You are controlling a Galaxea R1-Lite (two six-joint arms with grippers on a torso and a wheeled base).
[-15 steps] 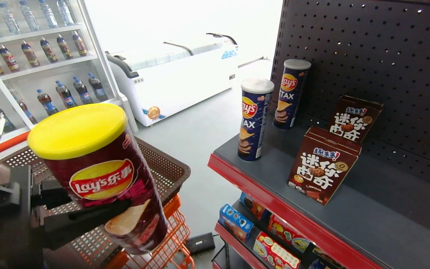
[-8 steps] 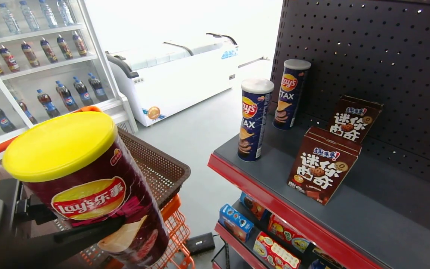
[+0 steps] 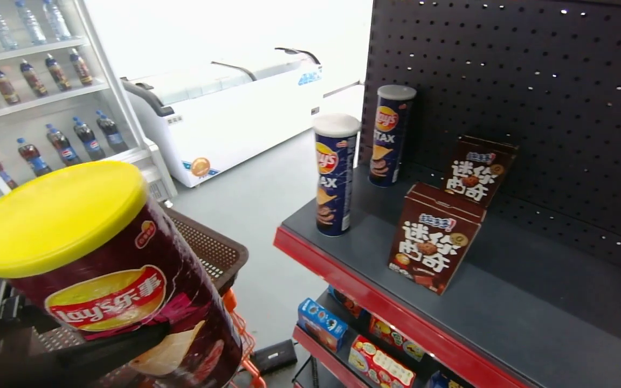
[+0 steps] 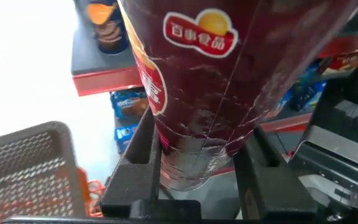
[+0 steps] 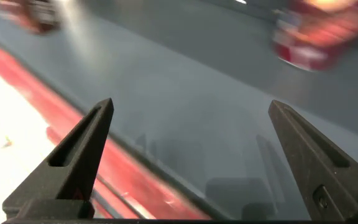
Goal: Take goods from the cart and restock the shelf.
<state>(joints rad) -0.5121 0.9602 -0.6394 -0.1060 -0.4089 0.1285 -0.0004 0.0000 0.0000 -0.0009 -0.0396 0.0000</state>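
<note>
Shop floor is being framed by a white chest freezer [image 3: 224,118] and a glass-fronted drinks cooler [image 3: 35,108] at the far left, while a dark grey shelf deck with a red front edge [image 3: 504,318] is being presented on the right.

At the near left, a maroon cylindrical crisp canister with a yellow plastic lid [image 3: 111,269] is being held by the left gripper [image 4: 197,158]. Its black fingers are being pressed against opposite sides of the lower body. The canister is being carried above the brown perforated cart basket [image 3: 211,250], well apart from the shelf. Its long axis is being tilted, lid high and leaning left, base low and to the right.

Over on the right, the right gripper [image 5: 191,155] is being kept spread wide with nothing between its fingers, hovering above the deck near the red edge.

Two tall dark blue crisp tubes [image 3: 335,175] and two brown cardboard biscuit boxes [image 3: 432,237] are being displayed on the deck. Bare deck is being left nearer and to the right of them.

So the target lies to the right and farther off. By this reading, the canister is likely being called on to travel rightward and be stood upright.
</note>
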